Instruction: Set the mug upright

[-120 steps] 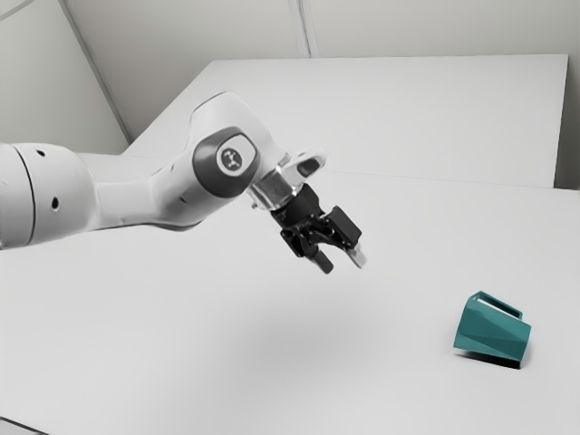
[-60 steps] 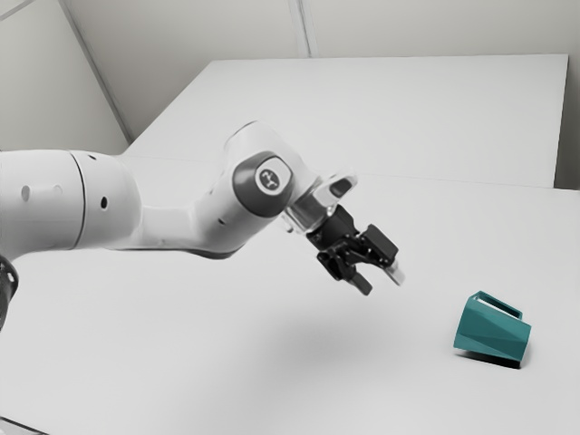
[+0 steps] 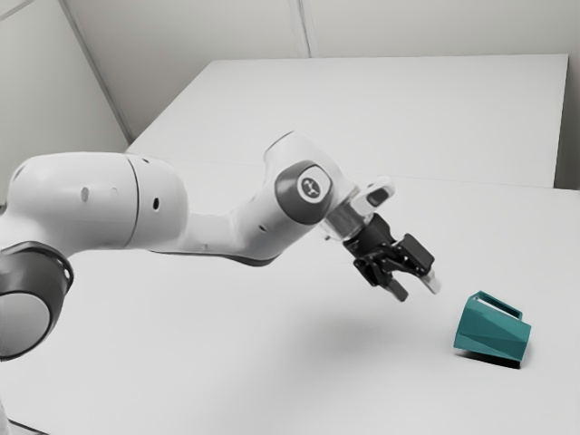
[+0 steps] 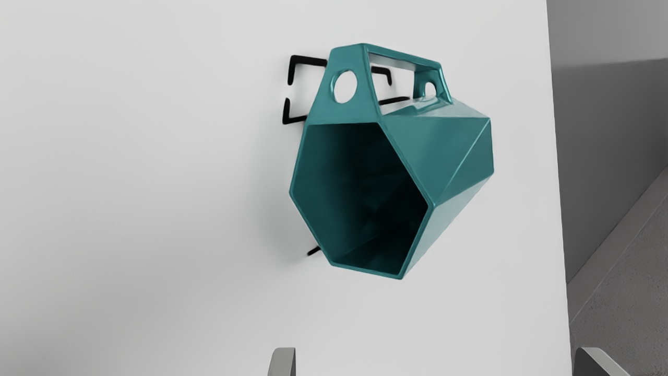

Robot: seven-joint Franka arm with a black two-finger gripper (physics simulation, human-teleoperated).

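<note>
From where I'm standing, the white jointed arm with grey joint caps point(image 3: 100, 199) reaches in from the exterior view's left, and its black two-finger gripper point(image 3: 415, 288) hangs above the white, smooth worktop point(image 3: 227, 353), pointing down at a slant. It's released, the two fingers well apart with nothing held between them.

The teal faceted mug with an angular handle point(image 3: 492, 333) is on the worktop, lying on its side, near the gripper but not touching it, farther toward the exterior view's right. Its handle is uppermost. The wrist view shows the dark hollow of the six-sided mouth facing the camera, and a round hole through each end of the handle. The mug lies near one straight edge of the worktop, with rough grey floor point(image 4: 631, 292) beyond that edge. Thin black angular lines point(image 4: 308, 60) show on the worktop just beside the mug, partly hidden behind it.
</note>
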